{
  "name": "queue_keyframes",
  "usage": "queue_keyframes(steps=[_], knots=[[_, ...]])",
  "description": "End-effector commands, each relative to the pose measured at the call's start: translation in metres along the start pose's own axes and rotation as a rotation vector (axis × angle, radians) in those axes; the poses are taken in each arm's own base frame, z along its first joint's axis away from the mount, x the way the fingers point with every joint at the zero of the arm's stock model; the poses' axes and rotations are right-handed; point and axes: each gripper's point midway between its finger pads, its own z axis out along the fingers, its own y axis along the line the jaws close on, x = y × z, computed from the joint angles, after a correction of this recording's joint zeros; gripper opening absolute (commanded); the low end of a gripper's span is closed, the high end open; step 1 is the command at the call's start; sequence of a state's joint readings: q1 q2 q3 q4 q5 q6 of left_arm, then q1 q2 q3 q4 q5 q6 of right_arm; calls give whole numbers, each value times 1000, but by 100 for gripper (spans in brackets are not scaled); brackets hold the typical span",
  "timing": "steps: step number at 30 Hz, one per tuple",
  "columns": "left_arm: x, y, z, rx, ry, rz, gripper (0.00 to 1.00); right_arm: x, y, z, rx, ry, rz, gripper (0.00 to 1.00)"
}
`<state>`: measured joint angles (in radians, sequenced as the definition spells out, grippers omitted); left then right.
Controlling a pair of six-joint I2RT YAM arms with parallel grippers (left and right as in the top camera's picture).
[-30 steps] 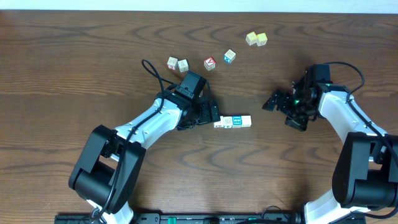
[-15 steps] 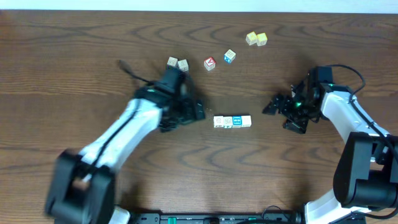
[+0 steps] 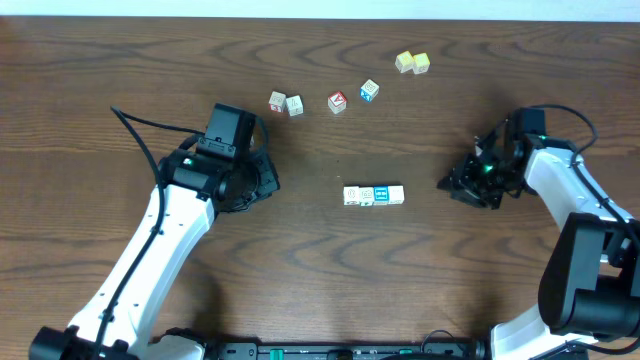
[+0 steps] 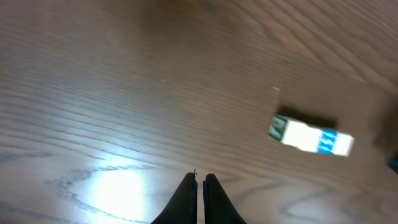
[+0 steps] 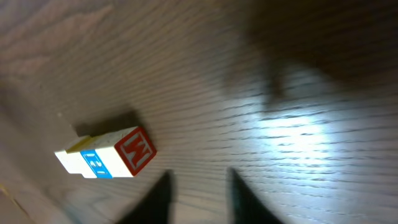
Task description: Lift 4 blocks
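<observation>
Blocks point(image 3: 374, 195), four touching in one row, lie flat at the middle of the counter point(image 3: 320, 290); none looks lifted now, but the task seems about done. Left jaws are clenched on nothing; right jaws stand apart, empty. Both are well apart from the row. Six other cubes point(image 3: 337, 101) lie scattered beyond.

Dark wooden table point(image 3: 480, 300) — a row of 4 blocks point(image 3: 374, 195) at centre, 6 loose cubes point(image 3: 337, 102) near the far edge.
</observation>
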<state>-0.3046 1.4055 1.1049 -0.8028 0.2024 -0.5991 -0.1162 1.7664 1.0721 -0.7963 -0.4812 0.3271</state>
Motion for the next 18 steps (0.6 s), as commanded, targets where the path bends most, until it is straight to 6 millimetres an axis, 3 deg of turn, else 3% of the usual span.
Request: queue_keyframes(steps=[1, 8, 12, 18], knots=[[-6, 13, 14, -81, -9, -54, 7, 1, 12, -1, 30, -19, -97, 1], [19, -28, 50, 109, 182, 77, 7, 2, 32, 11, 49, -44, -198, 1], [25, -30, 67, 102, 217, 89, 7, 2, 34, 17, 122, -67, -250, 1], [45, -55, 89, 220, 312, 204, 7, 19, 63, 29, 26, -17, -425, 1]])
